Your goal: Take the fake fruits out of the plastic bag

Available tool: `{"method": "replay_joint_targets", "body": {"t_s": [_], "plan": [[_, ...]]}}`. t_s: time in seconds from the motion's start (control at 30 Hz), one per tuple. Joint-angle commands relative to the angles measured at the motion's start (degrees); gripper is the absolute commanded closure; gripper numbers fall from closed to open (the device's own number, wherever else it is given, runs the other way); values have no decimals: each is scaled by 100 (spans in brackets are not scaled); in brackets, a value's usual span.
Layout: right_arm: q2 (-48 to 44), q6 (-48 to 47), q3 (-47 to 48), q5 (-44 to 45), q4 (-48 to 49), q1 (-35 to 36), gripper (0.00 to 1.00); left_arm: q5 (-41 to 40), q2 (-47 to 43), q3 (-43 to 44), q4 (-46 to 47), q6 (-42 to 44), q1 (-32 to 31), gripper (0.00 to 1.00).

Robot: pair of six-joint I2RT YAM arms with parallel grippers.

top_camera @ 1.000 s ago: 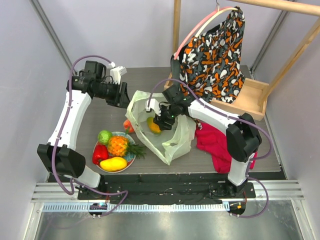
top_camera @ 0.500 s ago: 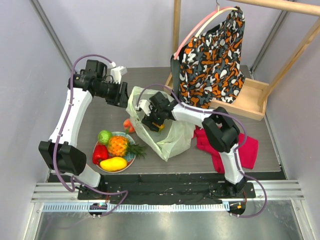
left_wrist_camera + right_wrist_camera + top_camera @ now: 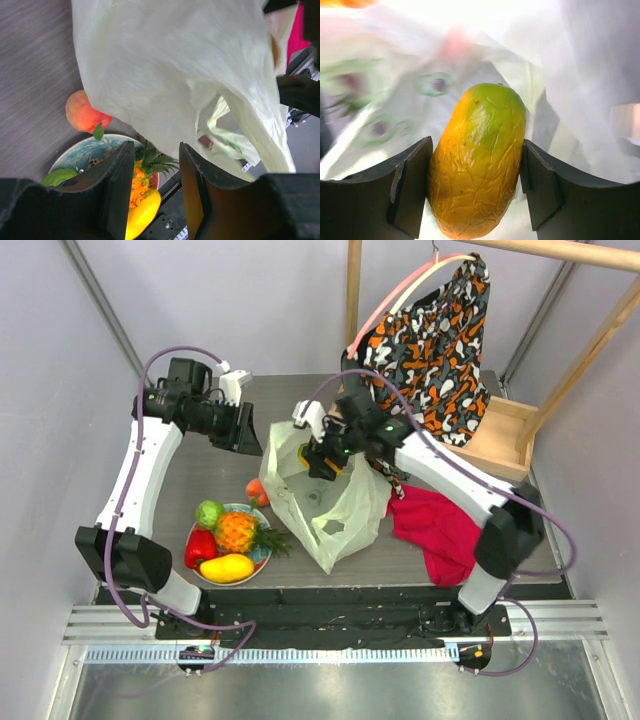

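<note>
The pale plastic bag (image 3: 335,510) lies crumpled mid-table, mouth toward the far side. My right gripper (image 3: 325,453) hovers over that mouth, shut on a yellow-orange mango (image 3: 480,165) with a green tip; bag film (image 3: 395,100) fills the view behind it. My left gripper (image 3: 245,430) stands open at the bag's upper left edge, with nothing between its fingers (image 3: 120,190). A peach (image 3: 256,489) rests on the table against the bag's left side. The red-and-teal plate (image 3: 260,556) holds a pineapple (image 3: 238,531), a green fruit (image 3: 208,513), a red piece (image 3: 199,547) and a second mango (image 3: 227,567).
A red cloth (image 3: 445,530) lies right of the bag. A patterned garment (image 3: 425,350) hangs from a hanger on a wooden rack (image 3: 500,435) at the back right, close behind my right arm. The plate sits near the table's front edge.
My right gripper dipped left into the bag, then rose toward the far side with the mango in it. The bag shifted and stretched. My left arm barely moved.
</note>
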Motion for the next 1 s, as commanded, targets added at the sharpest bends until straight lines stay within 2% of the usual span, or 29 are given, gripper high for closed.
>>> {"method": "replay_joint_targets", "body": {"t_s": [0.0,0.1,0.13,0.3,0.47,0.63,0.77,0.97], "plan": [[-725,-202,-195,-904,-737,-58,58,9,90,534,170,-73,60,55],[-902,-324,-135,-1001,-921,-190,58,-158,169,780,73,-108,113,50],[-990,-325,-38,-1088,-965,-199,58,-228,152,902,47,-135,165,44],[-930,17,1218,-1607,-1010,-51,57,-124,11,1237,-15,-231,560,32],[-167,177,2123,-1845,-800,327,57,-88,-375,1185,275,-818,1597,20],[748,228,2853,-2090,-553,986,55,-807,-429,1464,504,-1128,2371,9],[1513,1166,3477,-2451,-299,1277,55,-923,-349,1764,556,-1312,2687,7],[2050,1415,3496,-2364,70,1655,55,-818,-595,1598,758,-1330,2758,7]]}}
